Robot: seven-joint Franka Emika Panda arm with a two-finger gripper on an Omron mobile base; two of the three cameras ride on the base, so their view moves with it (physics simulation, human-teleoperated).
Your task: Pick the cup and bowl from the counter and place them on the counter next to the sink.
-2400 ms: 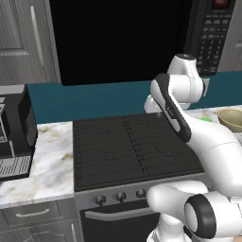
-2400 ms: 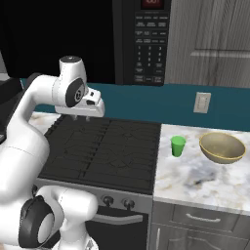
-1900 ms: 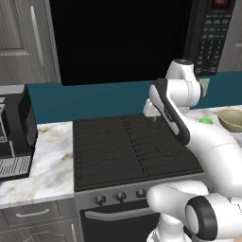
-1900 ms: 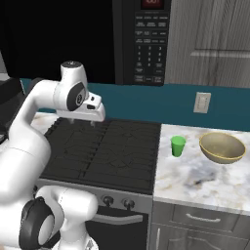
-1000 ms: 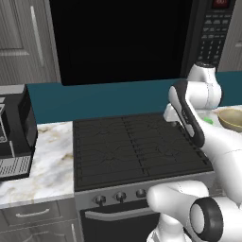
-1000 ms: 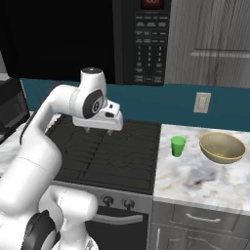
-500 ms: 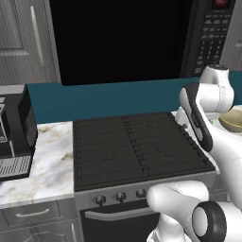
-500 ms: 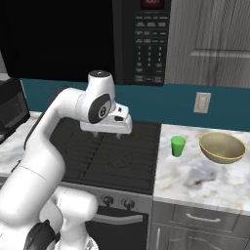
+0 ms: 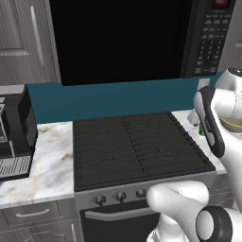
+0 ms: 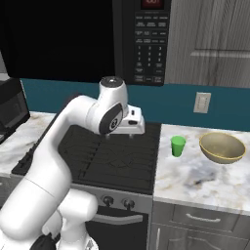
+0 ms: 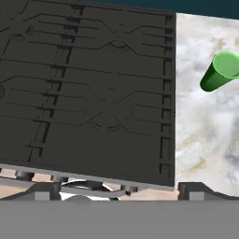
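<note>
Step in hand: You are in the approach to the first pick, as judged from the layout; neither the cup nor the bowl is lifted yet.
End effector: It hangs over the right part of the black stovetop, short of the table. Its two dark tips stand wide apart at the bottom of the hand view with nothing between them, so read it as released and empty.
Cup: Small, bright green, upright on the marble table, near the table's left edge where it meets the stovetop. In the hand view the cup sits toward the upper right, off the line between the tips.
Bowl: Shallow, tan-yellow, empty, on the same table to the right of the cup, near but apart from it, toward the back edge.
Surroundings: A microwave hangs above the stovetop; a wall outlet sits on the teal backsplash behind the table.
Next move: You likely need to carry the end effector on to the right until the cup lies between the tips, then descend and close on its wall.
Caution: The cup is small and light-looking; an off-centre close may tip it toward the bowl.
Sink: Not identifiable here, so you cannot yet fix the placing spot.
</note>
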